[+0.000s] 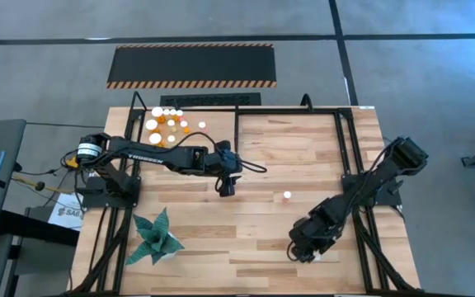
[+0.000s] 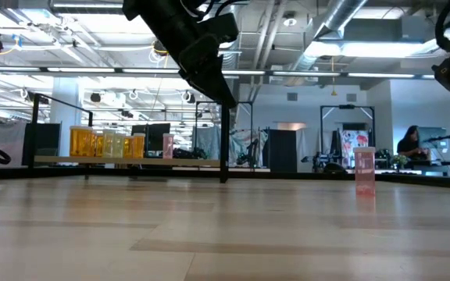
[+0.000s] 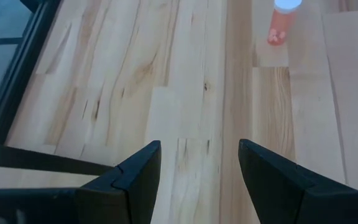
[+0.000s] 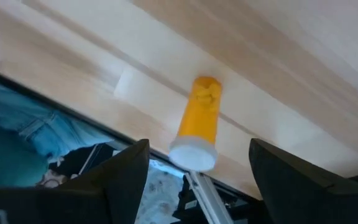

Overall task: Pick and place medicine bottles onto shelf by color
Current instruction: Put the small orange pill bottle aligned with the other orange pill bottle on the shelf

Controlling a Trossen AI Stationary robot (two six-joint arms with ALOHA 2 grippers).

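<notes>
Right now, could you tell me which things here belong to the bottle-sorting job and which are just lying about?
Job: bottle cluster; pink bottle; orange bottle; shelf; left gripper; right gripper.
Lying about: paper plant; striped black panel.

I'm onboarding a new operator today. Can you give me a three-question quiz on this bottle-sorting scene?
1. True or false: the left gripper is shut on a bottle.
2. Which bottle lies between the right gripper's open fingers?
A. the orange bottle
B. the pink bottle
C. none
3. Fill in: most bottles are grouped at the table's far ____ corner, seen from the high view.

Key:
1. False; it hangs open over bare wood.
2. A
3. left
</notes>
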